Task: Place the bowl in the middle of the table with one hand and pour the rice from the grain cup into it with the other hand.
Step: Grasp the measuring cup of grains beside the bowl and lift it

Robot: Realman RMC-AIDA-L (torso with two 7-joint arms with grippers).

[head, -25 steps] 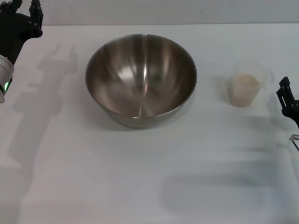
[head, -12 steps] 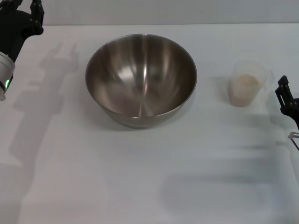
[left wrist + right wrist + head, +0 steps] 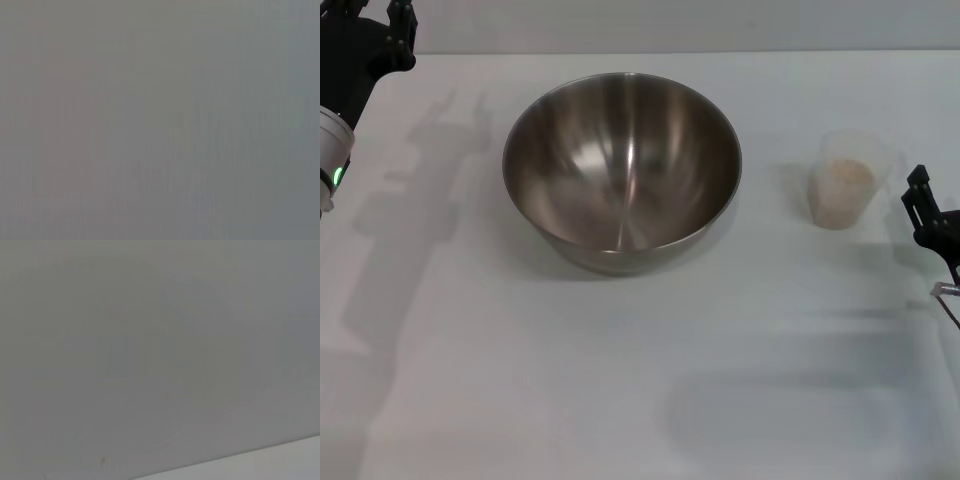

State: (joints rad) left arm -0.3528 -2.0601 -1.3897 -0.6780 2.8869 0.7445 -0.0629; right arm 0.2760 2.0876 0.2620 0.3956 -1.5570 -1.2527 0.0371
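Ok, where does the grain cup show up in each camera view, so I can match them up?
Head view: the grain cup stands on the table, right of the bowl, near the right end effector at the frame's edge.
Left wrist view: not in it, only a plain grey field.
Right wrist view: not in it, only a plain grey surface.
Shared landmark: none that I can confirm.
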